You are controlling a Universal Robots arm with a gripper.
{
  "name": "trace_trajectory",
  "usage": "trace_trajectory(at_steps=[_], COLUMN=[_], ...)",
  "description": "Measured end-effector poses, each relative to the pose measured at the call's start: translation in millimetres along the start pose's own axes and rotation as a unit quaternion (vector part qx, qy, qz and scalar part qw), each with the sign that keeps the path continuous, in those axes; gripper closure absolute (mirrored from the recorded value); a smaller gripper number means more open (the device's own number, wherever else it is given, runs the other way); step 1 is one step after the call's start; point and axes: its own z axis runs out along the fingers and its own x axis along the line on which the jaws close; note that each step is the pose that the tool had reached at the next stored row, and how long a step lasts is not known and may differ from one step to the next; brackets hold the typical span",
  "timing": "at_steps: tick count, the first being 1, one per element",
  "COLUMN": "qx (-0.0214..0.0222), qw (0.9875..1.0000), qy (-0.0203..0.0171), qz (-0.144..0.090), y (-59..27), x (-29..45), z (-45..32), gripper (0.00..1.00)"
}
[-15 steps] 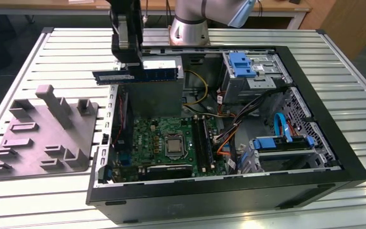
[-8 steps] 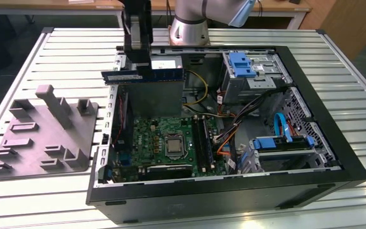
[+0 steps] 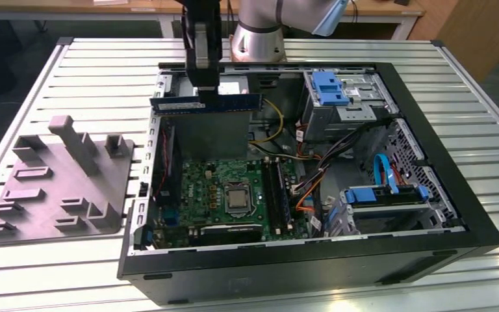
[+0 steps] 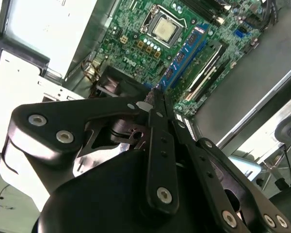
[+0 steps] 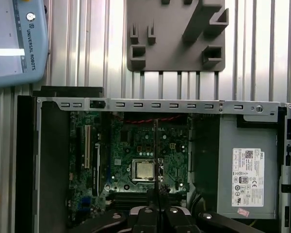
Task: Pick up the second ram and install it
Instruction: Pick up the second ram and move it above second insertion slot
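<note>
Item one: a single open computer case (image 3: 483,214) lies on its side on the slatted metal tabletop (image 3: 457,58). Inside it are one green motherboard (image 3: 219,185) in the near part towards the exterior view's left, with one processor (image 3: 234,195) at its middle and a bank of long black slot strips (image 3: 275,188) just beside it on the exterior view's right. There is also one grey metal box (image 3: 206,133) on the far side of the board, and a tangle of yellow, orange and black cables (image 3: 306,172) between the board and the drive bays. Two blue drive brackets are counted: one far (image 3: 330,88) and one near (image 3: 388,195), both towards the exterior view's right. Item two: one grey moulded fixture (image 3: 59,182) with upright posts and pockets sits on the tabletop just beside the case, on the exterior view's left. Item three: the claw (image 3: 204,96) hangs over the far part of the case, and its fingers are closed on the top edge of the second ram (image 3: 206,103). One stick is held, on edge and level, above the grey metal box and clear of the slot strips. In the second wrist view the claw (image 4: 153,97) holds the stick (image 4: 184,52), which is seen edge-on as a blue strip over the motherboard. The arm's base (image 3: 258,36) stands beyond the far wall of the case.
</note>
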Motion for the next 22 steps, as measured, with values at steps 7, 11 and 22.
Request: trace_trajectory(at_steps=[7, 11, 22], qx=[0.0, 0.0, 0.0], qw=[1.0, 1.0, 1.0], qy=[0.0, 0.0, 0.0], qz=[0.0, 0.0, 0.0], y=[-11.3, -17.2, -22.5], x=[0.1, 0.2, 0.2], z=[1.5, 2.7, 4.4], gripper=[0.89, 0.89, 0.89])
